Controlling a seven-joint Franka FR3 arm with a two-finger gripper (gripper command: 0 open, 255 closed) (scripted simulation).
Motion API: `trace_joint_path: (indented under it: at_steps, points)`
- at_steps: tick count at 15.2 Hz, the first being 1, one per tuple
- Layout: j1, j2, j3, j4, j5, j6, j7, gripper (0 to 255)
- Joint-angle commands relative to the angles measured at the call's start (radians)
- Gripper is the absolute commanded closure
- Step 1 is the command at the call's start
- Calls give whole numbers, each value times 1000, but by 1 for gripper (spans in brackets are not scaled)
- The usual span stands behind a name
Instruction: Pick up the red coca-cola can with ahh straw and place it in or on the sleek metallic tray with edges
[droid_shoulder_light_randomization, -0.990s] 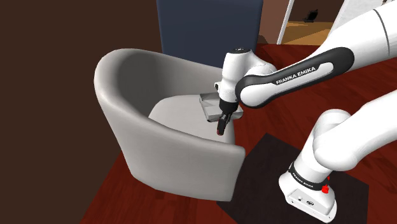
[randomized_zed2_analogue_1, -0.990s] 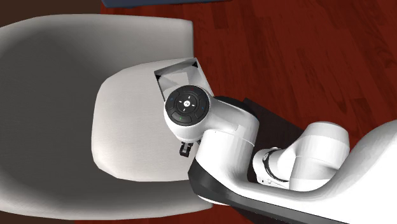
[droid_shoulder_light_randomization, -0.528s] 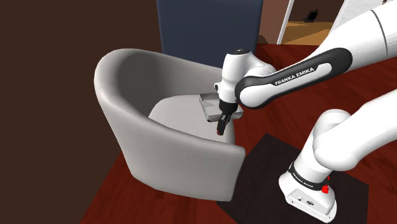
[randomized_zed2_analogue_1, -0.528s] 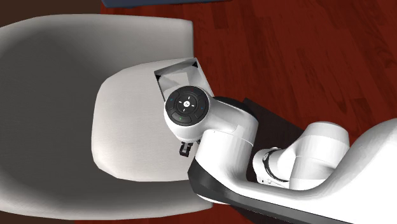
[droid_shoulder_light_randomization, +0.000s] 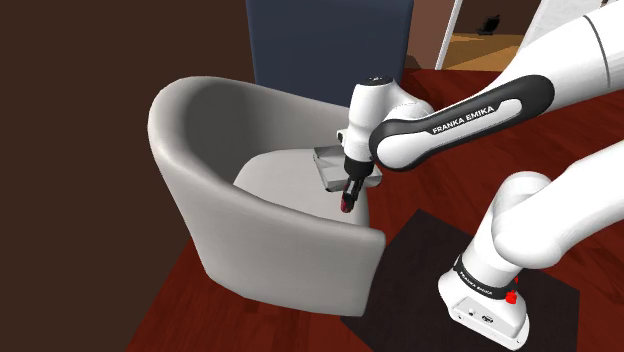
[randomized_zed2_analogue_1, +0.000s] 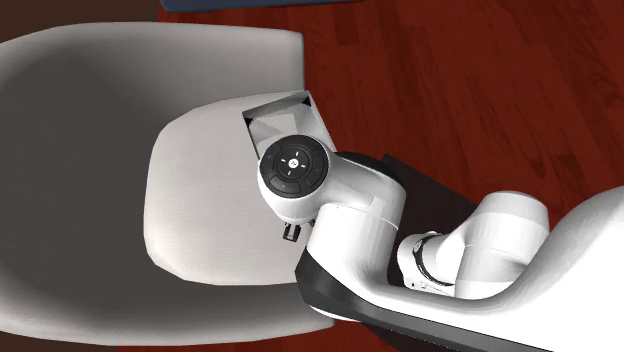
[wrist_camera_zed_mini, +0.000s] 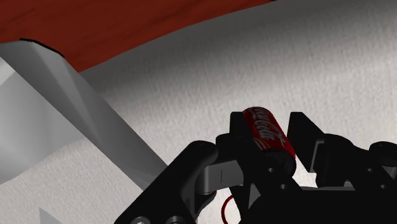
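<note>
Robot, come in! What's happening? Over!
Tool shut on red can, over chair seat. Tray beside it on the seat. Nothing seen in the way.

Arm (droid_shoulder_light_randomization: 450, 120) outstretched (jaws clasped, downward)

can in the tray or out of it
Out. The can is clasped in the gripper over the chair seat, beside the tray, not inside it.

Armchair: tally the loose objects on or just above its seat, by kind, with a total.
red can: 1
grey tray: 1
Total: 2
</note>
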Motion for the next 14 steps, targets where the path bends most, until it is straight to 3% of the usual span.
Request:
trace_joint_path:
  at_steps: [1,14]
  points:
    - [-1,0,0,-1,0,0,0,255]
    - [-1,-81,-17,110,-7,-192,-5,255]
